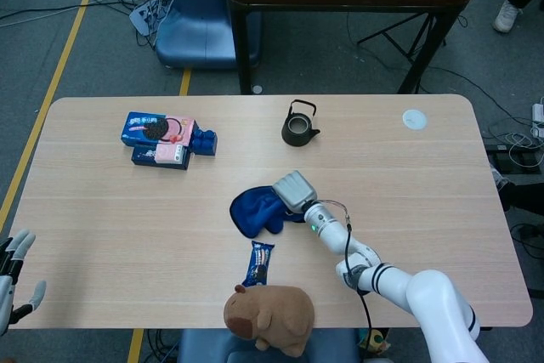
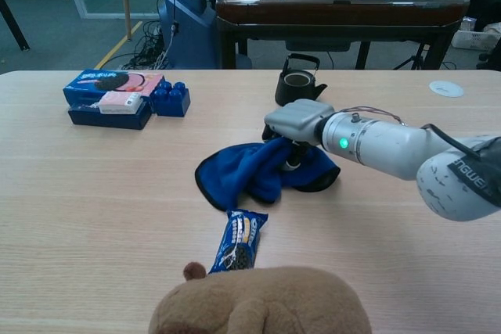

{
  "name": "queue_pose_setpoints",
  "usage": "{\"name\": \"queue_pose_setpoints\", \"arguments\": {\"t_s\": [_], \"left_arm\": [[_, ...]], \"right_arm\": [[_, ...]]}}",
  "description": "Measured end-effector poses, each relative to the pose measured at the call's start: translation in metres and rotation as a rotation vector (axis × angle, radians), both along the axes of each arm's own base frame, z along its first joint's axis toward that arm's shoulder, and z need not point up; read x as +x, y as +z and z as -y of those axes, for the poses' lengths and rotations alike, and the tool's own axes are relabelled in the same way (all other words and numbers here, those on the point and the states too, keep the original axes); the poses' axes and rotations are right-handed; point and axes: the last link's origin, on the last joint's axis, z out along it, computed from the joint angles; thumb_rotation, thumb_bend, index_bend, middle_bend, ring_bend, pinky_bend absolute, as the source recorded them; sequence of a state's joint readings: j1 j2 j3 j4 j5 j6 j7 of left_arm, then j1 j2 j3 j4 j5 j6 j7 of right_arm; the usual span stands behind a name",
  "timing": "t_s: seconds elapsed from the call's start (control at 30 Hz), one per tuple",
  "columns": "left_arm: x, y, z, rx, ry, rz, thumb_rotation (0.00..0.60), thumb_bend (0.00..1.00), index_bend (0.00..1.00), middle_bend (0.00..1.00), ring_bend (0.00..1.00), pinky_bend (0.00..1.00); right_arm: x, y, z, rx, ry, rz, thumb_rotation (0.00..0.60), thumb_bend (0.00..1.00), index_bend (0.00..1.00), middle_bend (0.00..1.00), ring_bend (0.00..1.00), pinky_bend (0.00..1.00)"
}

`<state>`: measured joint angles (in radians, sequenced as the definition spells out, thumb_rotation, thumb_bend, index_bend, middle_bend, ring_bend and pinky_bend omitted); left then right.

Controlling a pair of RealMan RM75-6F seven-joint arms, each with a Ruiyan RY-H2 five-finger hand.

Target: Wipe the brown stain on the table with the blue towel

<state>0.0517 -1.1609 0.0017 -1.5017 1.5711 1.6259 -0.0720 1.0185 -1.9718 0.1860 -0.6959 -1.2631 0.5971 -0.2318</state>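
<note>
The blue towel (image 1: 255, 212) (image 2: 252, 177) lies spread in a rumpled heap at the middle of the table (image 1: 110, 218). My right hand (image 1: 294, 192) (image 2: 297, 123) sits on the towel's right part, fingers curled down into the cloth and gripping it. No brown stain shows in either view; the table under the towel is hidden. At the bottom left edge of the head view, off the table's corner, my left hand (image 1: 14, 275) is empty with its fingers apart.
A black kettle (image 1: 299, 125) (image 2: 297, 85) stands behind the towel. Cookie boxes (image 1: 155, 138) (image 2: 109, 96) and a blue block (image 1: 204, 141) lie far left. A snack pack (image 1: 259, 263) (image 2: 239, 239) and brown plush toy (image 1: 270, 315) sit in front. A white disc (image 1: 414, 119) lies back right.
</note>
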Motion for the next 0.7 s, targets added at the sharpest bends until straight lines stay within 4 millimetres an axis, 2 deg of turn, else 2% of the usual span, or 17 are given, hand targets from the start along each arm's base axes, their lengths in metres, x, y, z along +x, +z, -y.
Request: {"name": "queue_pose_setpoints", "arguments": {"t_s": [0.17, 0.33, 0.5, 0.7], "left_arm": [[-0.001, 0.000, 0.000, 0.000, 0.002, 0.001, 0.600, 0.36, 0.07, 0.05, 0.04, 0.05], [-0.001, 0.001, 0.000, 0.001, 0.002, 0.004, 0.600, 0.36, 0.07, 0.05, 0.04, 0.05], [-0.002, 0.001, -0.001, 0.001, -0.002, 0.007, 0.600, 0.36, 0.07, 0.05, 0.04, 0.05], [-0.002, 0.000, -0.001, -0.002, -0.007, 0.009, 0.600, 0.36, 0.07, 0.05, 0.04, 0.05]], "right_arm": [[-0.020, 0.017, 0.022, -0.082, -0.057, -0.048, 0.600, 0.71, 0.62, 0.63, 0.59, 0.68], [-0.037, 0.045, 0.041, -0.171, -0.106, -0.065, 0.600, 0.71, 0.62, 0.63, 0.59, 0.68], [-0.046, 0.073, 0.048, -0.226, -0.123, -0.020, 0.600, 0.71, 0.62, 0.63, 0.59, 0.68], [-0.051, 0.106, 0.045, -0.269, -0.123, 0.059, 0.600, 0.71, 0.62, 0.63, 0.59, 0.68]]}}
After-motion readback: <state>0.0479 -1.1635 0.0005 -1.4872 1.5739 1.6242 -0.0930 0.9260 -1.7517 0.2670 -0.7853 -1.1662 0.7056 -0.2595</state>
